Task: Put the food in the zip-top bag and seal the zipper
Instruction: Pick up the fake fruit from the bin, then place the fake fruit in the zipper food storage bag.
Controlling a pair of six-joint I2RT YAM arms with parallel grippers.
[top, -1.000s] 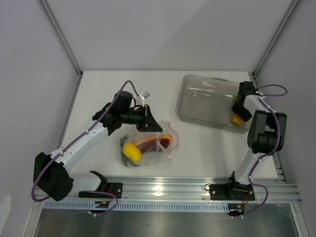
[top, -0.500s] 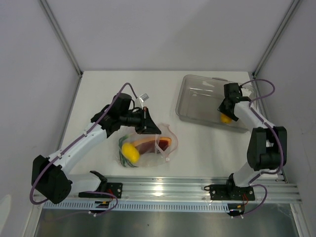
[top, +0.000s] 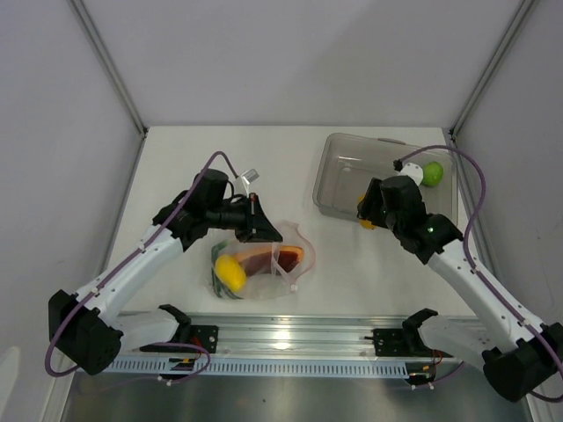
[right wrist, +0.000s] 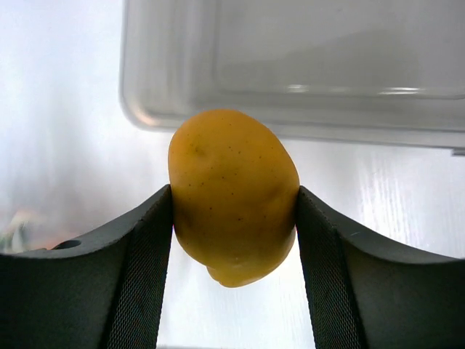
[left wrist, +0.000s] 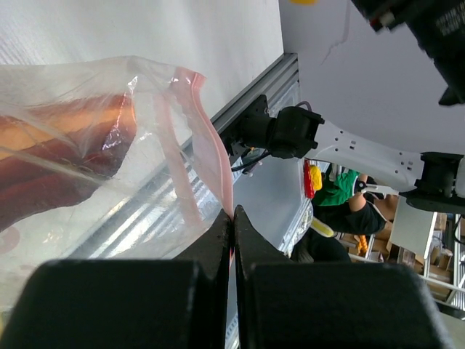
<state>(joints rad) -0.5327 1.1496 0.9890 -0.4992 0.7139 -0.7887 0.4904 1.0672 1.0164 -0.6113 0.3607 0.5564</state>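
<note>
1. Near the front edge of the tabletop [top: 167,167], the zip-top bag [top: 295,274] is seen lying with one yellow lemon [top: 230,272], the meat slice [top: 264,258] and the thin green vegetable [top: 220,286] inside
2. Its mouth is held up by the left pincer [left wrist: 232,222], jaws pressed together on the pink zipper [left wrist: 211,145]; that arm is stretched high over the bag
3. A second lemon [right wrist: 229,174] is clamped in the right pincer [right wrist: 232,203], above the tabletop just beside the tray [top: 352,176], on the bag's side, elbow bent
4. Loading is judged under way; next, this lemon must be lowered into the held-up mouth
5. Farthest back, the lime [top: 432,173] is left in the tray
</note>
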